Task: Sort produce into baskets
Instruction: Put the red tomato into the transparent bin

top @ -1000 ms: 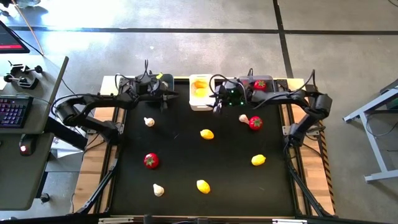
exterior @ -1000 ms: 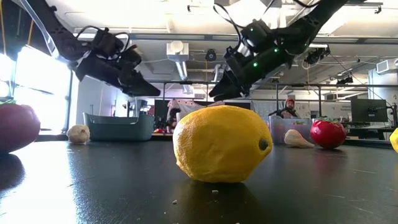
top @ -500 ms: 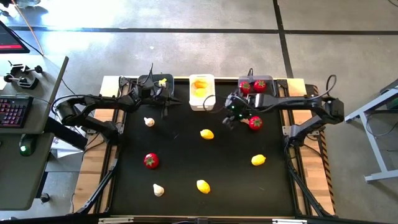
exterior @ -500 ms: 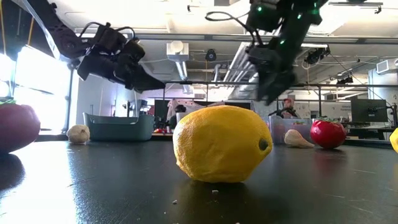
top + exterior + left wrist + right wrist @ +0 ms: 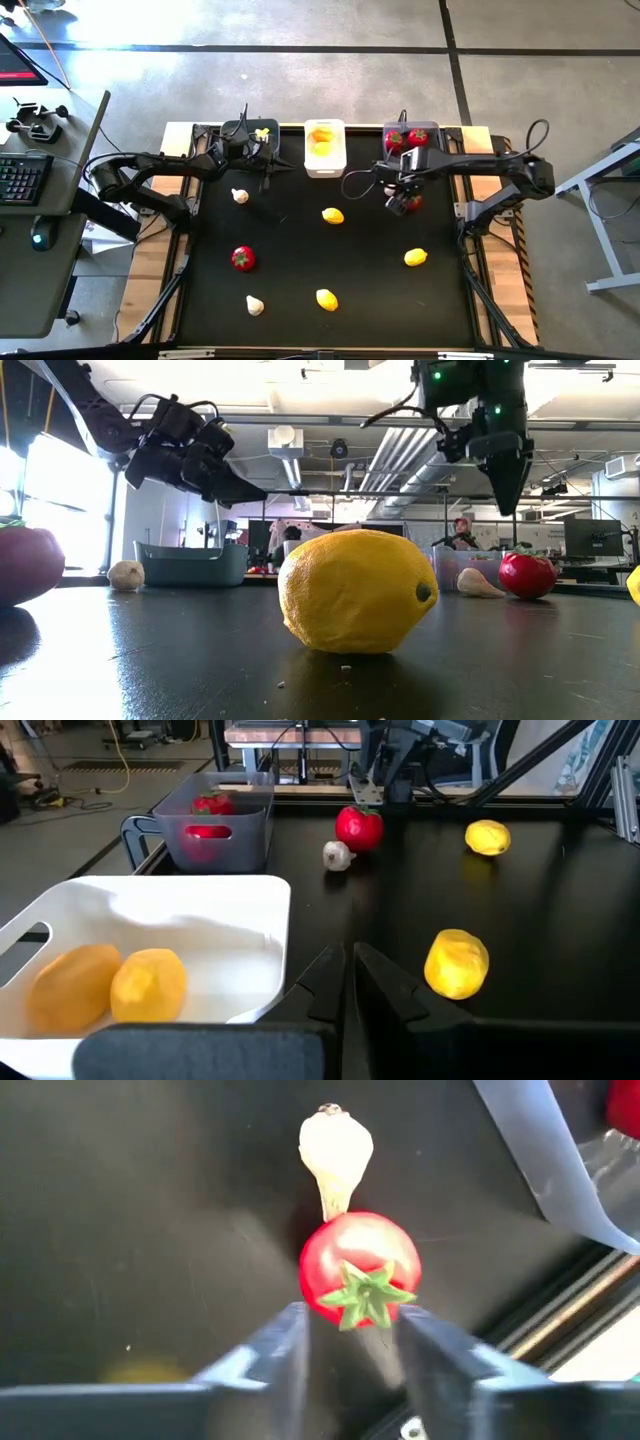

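My right gripper (image 5: pixel 352 1318) points down, open, above a red tomato (image 5: pixel 360 1270) with a green top, one finger on either side and touching nothing. In the low view the gripper (image 5: pixel 508 495) hangs well above that tomato (image 5: pixel 527 575). A whitish garlic (image 5: pixel 336 1150) lies against the tomato. My left gripper (image 5: pixel 345 982) is shut and holds nothing, by the left dark basket (image 5: pixel 250 135) and the white basket (image 5: pixel 325 165). The white basket (image 5: pixel 200 900) holds two lemons (image 5: pixel 110 985). The right dark basket (image 5: pixel 412 126) holds tomatoes.
Loose on the black table lie a lemon (image 5: pixel 333 215), a garlic (image 5: pixel 240 196), a tomato (image 5: pixel 243 258), another lemon (image 5: pixel 416 258), a garlic (image 5: pixel 255 305) and a lemon (image 5: pixel 326 298) near the front edge. The three baskets stand along the far edge.
My right gripper has swung from beside the white basket toward the table's right edge and a little nearer. It has tipped from a slanting pose to pointing straight down over the tomato.
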`<state>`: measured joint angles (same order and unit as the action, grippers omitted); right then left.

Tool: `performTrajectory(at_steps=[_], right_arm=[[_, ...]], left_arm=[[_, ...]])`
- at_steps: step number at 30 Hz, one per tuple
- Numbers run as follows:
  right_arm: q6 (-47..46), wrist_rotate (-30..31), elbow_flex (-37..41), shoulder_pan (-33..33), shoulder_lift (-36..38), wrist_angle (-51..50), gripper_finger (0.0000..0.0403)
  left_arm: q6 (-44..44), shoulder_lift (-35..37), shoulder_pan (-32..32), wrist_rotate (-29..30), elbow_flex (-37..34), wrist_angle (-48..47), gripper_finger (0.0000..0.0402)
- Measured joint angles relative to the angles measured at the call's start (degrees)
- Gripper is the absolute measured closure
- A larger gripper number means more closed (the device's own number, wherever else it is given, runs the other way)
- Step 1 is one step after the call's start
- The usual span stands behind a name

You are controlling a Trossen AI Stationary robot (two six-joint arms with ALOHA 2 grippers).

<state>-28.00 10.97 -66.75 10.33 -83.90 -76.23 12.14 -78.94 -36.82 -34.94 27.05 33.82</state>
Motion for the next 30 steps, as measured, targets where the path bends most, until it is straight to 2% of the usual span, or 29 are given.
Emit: performTrajectory(at_steps=[3,4,5,9,16,19,23,30], right_arm=[[0.2,-1.2,-1.8,0.0,0.0,-1.6,0.0367],[0.9,-1.7,-2.2,0.0,0.0,-1.9,0.0384],[0.9,-2.4,-2.3,0.0,0.0,-2.0,0.0384],[-0.7,-2.1,-0.9,0.0,0.0,-2.4,0.0319],[-5.4,-2.2,3.1,0.1,0.0,-2.2,0.0140],[-5.8,-2.3,4.4,0.7,0.0,-0.8,0.0080],[-3.0,-2.4,7.6,2.2,0.0,4.0,0.0043],[1.1,-2.3,11.6,4.8,0.0,10.7,0.0039]], left_arm=[[-0.3,0.0,0.0,0.0,0.0,0.0,0.0392],[-0.6,0.0,0.0,0.0,0.0,0.0,0.0392],[-1.1,0.0,0.0,0.0,0.0,0.0,0.0392],[-1.6,0.0,0.0,0.0,0.0,0.0,0.0392],[-1.6,0.0,0.0,0.1,0.0,0.0,0.0392],[-1.6,0.0,0.0,0.3,0.0,0.0,0.0392],[-1.6,0.0,0.0,0.3,0.0,0.0,0.0392],[-1.5,0.0,0.0,0.5,0.0,-0.1,0.0392]])
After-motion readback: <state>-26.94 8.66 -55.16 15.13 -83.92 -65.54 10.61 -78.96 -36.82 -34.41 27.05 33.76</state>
